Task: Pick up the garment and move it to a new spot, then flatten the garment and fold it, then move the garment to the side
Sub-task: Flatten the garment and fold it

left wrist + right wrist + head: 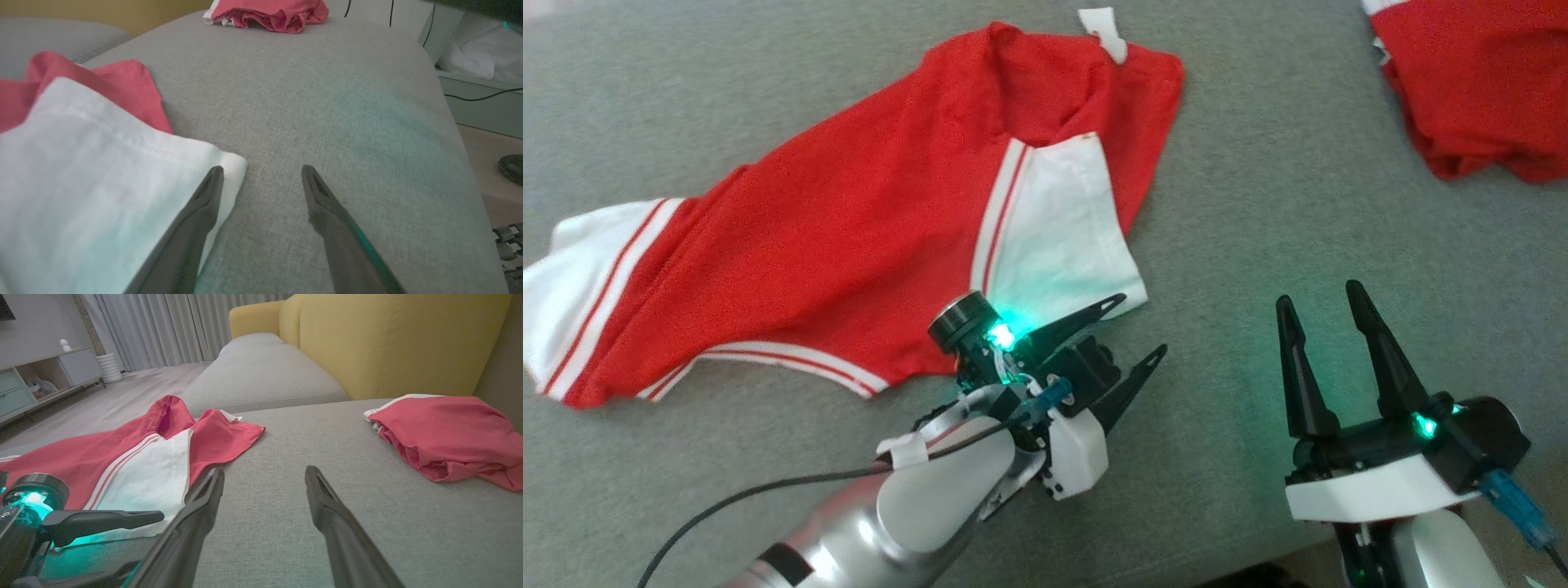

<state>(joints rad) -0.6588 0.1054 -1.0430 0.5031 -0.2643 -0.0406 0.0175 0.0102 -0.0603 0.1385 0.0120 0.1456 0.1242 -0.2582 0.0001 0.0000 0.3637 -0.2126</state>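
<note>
Garment (849, 220), red with white trim, lay rumpled on the grey sofa (1258, 204), the left gripper (1141, 324), fingers open, at its white sleeve corner, seemingly ready to pinch it, while the right gripper (1319, 294) hovered beside, fingers open over bare cushion.

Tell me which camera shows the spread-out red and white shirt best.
The head view: it looks down on the shirt, showing almost all of it laid out. The left wrist view catches its white sleeve close up, with some red cloth behind. The right wrist view sees it low and side-on, its left part cut off.
</note>
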